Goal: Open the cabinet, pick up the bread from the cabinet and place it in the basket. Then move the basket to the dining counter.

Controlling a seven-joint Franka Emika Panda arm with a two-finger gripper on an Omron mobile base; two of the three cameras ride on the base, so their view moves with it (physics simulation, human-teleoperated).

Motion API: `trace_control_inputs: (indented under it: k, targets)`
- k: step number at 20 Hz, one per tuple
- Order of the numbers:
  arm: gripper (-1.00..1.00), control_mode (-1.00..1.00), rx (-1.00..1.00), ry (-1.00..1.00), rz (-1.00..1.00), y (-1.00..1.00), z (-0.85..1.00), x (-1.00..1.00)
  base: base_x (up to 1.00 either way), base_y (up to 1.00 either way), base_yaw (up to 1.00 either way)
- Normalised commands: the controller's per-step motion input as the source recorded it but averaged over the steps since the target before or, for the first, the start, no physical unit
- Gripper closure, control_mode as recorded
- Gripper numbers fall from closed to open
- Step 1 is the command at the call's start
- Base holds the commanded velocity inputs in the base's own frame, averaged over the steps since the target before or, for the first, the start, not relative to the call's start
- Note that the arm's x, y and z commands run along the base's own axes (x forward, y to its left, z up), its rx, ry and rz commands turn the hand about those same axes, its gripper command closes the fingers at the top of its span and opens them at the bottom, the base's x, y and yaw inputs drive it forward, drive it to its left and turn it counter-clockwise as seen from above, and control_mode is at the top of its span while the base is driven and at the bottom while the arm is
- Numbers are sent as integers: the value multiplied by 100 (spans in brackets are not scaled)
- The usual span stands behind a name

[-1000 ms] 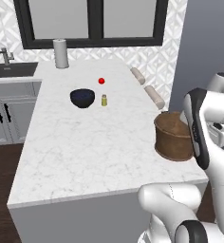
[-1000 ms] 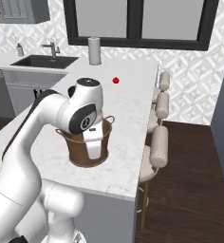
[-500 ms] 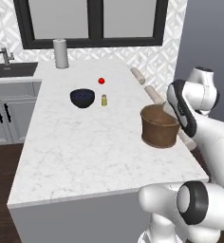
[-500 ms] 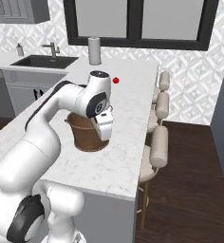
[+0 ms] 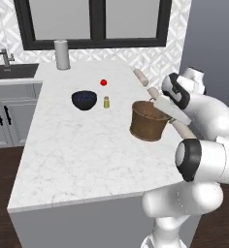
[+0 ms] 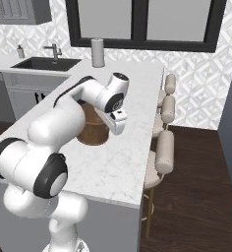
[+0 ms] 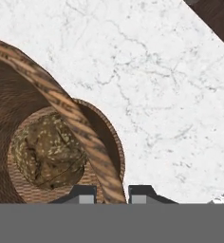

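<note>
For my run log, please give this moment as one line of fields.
phase: moving basket | gripper: shut on basket rim | basket: over dining counter | bread: inside basket

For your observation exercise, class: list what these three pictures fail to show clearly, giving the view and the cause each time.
- Bread: shows in the hand view; in the left base view the basket wall hides it.
- Basket: right base view, largely covered by the arm.
- Whether the basket rests on the dining counter or hangs above it: cannot tell.
- Small yellow item: left base view, too small to identify.

Bread (image 7: 48,149) apparently inside upright basket (image 5: 147,122)
</note>
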Motion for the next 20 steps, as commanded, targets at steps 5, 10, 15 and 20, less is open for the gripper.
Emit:
trace_control_inputs:
  k: [5,10,15,20]
  targets:
    - [100,-100,-1,0,15,20,-48,100,0,0,0]
    - [100,-100,-11,-6,5,23,-77,75,0,0,0]
    - [100,-100,-1,-5,0,0,-47,74,0,0,0]
    - [100,-100,-2,-12,0,0,-64,17,0,0,0]
